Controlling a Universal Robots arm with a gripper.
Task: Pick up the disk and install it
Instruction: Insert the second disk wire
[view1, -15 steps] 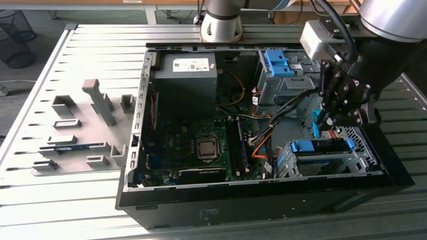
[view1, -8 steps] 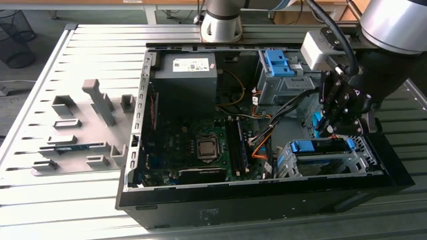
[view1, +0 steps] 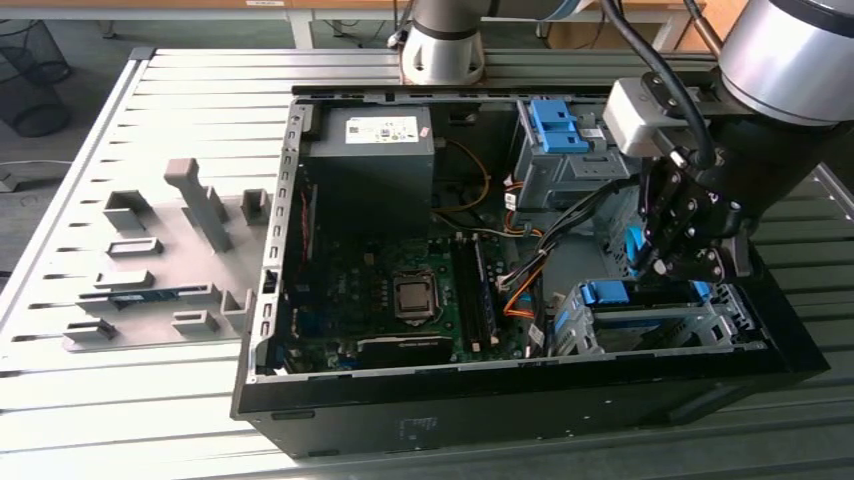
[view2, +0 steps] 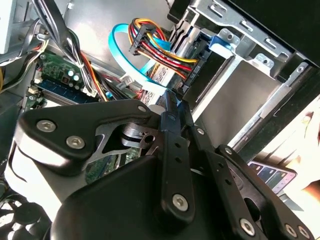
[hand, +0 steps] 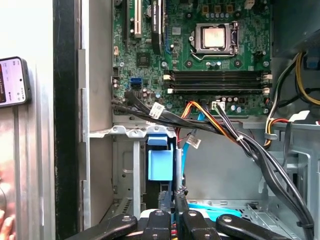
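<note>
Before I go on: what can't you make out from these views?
- Silver-metal disk with bright blue plastic bracket: edge-on in the first wrist view, label unseen.
- Black claw: in the exterior view its linkage hides the tips.
- Grey metal drive cage: the arm hides its inside in the exterior view.

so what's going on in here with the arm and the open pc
A robot arm is working inside an open computer case lying on a slatted metal table. Its gripper is down over the drive cage at the exterior view's right, holding the disk by its blue bracket, on edge, at the cage's opening. The disk is not visibly seated in the bay yet. The motherboard and power supply sit untouched alongside.
</note>
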